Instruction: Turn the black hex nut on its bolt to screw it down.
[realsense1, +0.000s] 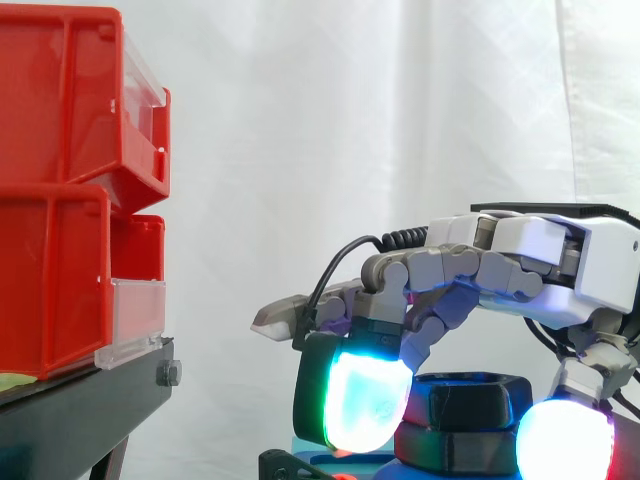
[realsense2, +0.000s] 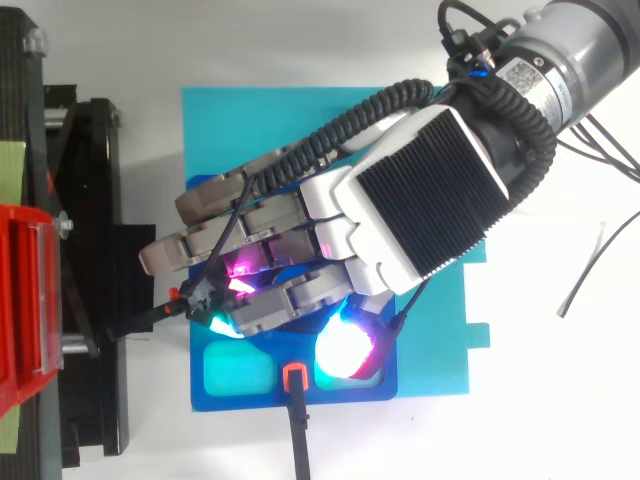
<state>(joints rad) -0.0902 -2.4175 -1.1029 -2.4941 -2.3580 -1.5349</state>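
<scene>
- Side view: hand (realsense1: 540, 250) arched over the black hex nut (realsense1: 470, 398). Fingers curl down, with glowing pads (realsense1: 362, 400) against the nut's left and right flanks, clamped on it. Red bins (realsense1: 60, 200) well apart at left.
- Top view: hand (realsense2: 420, 190) hides the nut, above the blue base (realsense2: 235, 385) on the cyan mat (realsense2: 220, 120).

In the top view the arm (realsense2: 580, 45) came in from the upper right, and the hand (realsense2: 425, 195) was held palm-down and level. Its fingers (realsense1: 352, 400) curled downward around the black hex nut (realsense1: 468, 398), with glowing pads set against opposite sides of it, thumb facing the others.
</scene>
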